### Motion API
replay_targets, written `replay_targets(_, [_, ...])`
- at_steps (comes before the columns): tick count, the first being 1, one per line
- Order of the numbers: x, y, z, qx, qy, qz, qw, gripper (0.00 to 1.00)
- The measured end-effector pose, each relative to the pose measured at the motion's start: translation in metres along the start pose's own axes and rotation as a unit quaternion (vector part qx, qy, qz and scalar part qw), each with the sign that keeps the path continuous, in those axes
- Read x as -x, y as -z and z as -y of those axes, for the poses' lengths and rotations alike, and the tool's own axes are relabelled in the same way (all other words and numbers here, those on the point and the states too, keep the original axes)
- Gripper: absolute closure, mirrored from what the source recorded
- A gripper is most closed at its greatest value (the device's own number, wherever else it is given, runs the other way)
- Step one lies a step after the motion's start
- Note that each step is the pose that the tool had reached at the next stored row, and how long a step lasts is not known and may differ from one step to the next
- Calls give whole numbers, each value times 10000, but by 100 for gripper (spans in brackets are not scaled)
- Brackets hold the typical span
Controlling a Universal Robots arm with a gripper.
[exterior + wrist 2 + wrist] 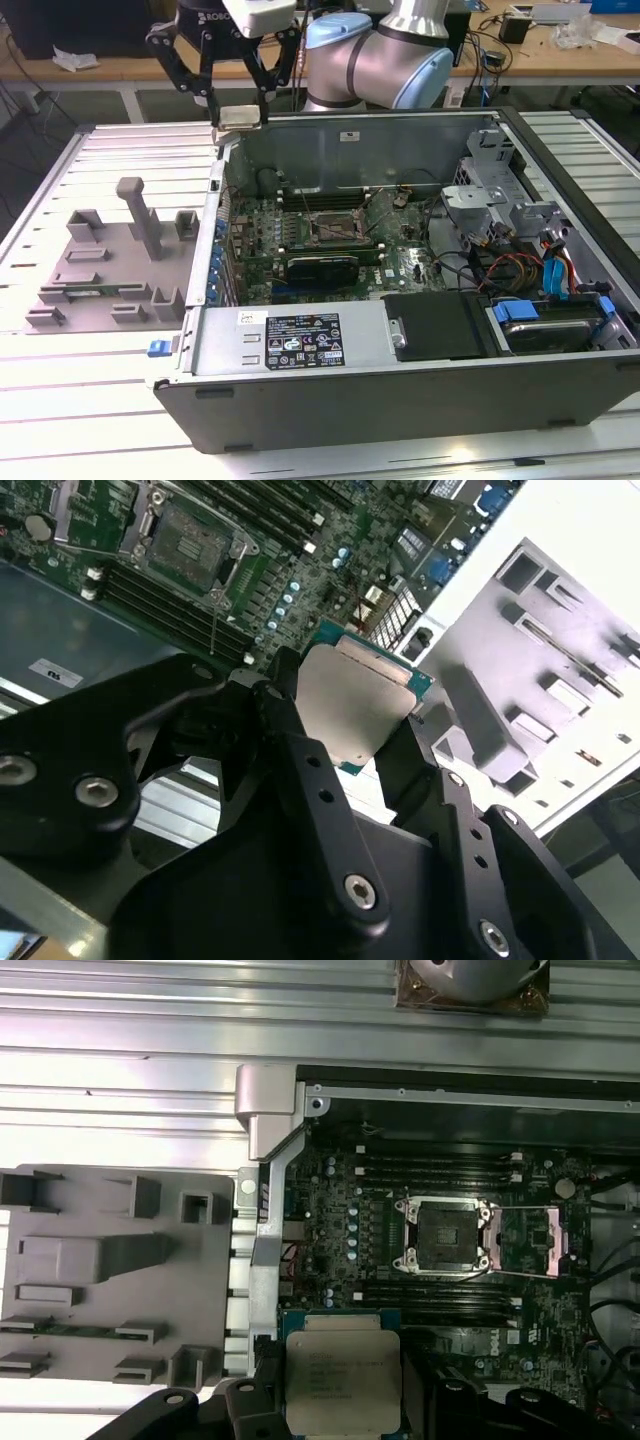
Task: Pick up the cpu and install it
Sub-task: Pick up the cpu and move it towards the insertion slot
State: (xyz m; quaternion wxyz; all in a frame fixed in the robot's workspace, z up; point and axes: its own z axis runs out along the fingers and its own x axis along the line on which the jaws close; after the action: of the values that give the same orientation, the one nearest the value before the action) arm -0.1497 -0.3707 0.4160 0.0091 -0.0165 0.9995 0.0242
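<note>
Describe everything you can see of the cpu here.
The cpu is a flat square chip: dull silver metal lid with faint print, thin green board rim showing round it. It is clamped at two opposite edges by the gripper, held roughly level in the air above the open case's edge, not in the socket.

Bright glare washes out the slatted table (100, 1080).

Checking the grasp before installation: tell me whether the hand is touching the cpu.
Touching. In the second wrist view the hand clamps the cpu between its fingers at opposite edges, with no gap.
</note>
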Motion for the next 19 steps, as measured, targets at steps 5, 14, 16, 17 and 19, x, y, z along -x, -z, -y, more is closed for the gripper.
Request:
replay_targets(5, [148, -75, 8, 0, 0, -3, 10000, 45])
replay_targets(14, [466, -335, 31, 1, 1, -5, 10000, 45])
replay_targets(16, [498, -379, 34, 0, 1, -6, 10000, 45])
replay_targets(17, [514, -403, 36, 0, 1, -6, 10000, 45])
replay_targets(19, [543, -448, 39, 1, 0, -6, 10000, 45])
